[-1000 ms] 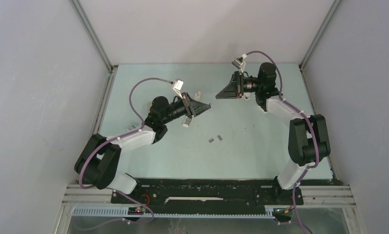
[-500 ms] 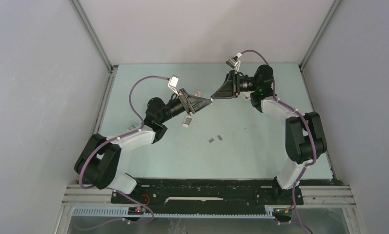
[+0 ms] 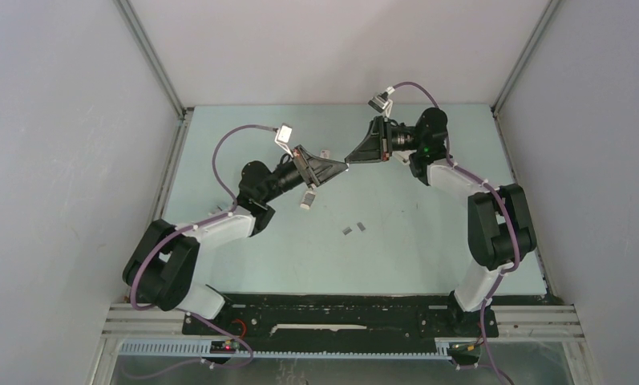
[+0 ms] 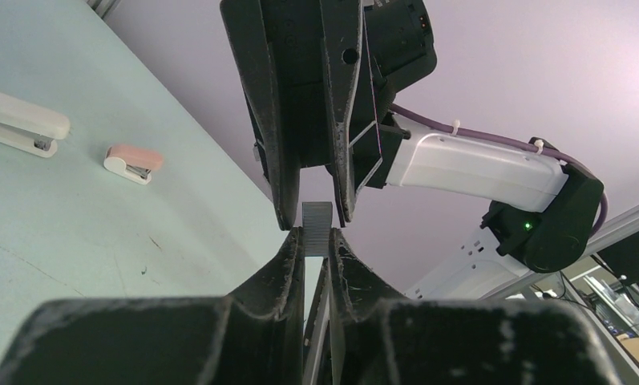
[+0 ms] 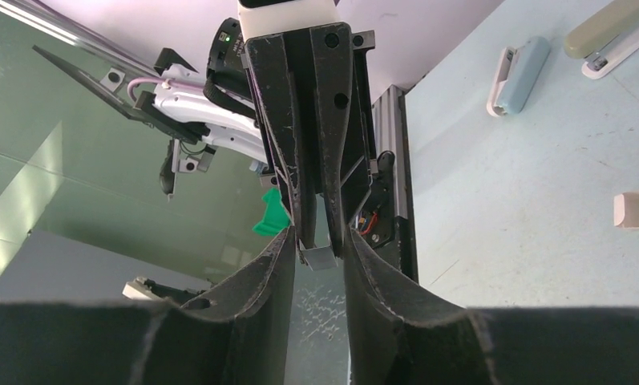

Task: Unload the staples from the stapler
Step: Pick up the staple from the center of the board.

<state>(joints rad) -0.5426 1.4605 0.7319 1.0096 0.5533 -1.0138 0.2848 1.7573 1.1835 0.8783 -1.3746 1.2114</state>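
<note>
Upper centre: my left gripper (image 4: 316, 241) pinches a staple strip (image 4: 317, 218); right gripper (image 5: 317, 237) narrow, grip unclear; two strips (image 3: 360, 227) lie out.

A pale green desk (image 3: 412, 241), scuffed with small dark marks, sits between plain grey walls (image 3: 59, 160) with aluminium posts (image 3: 151, 60) at its far corners, and a small white box (image 5: 636, 208) lies flat on it.
</note>
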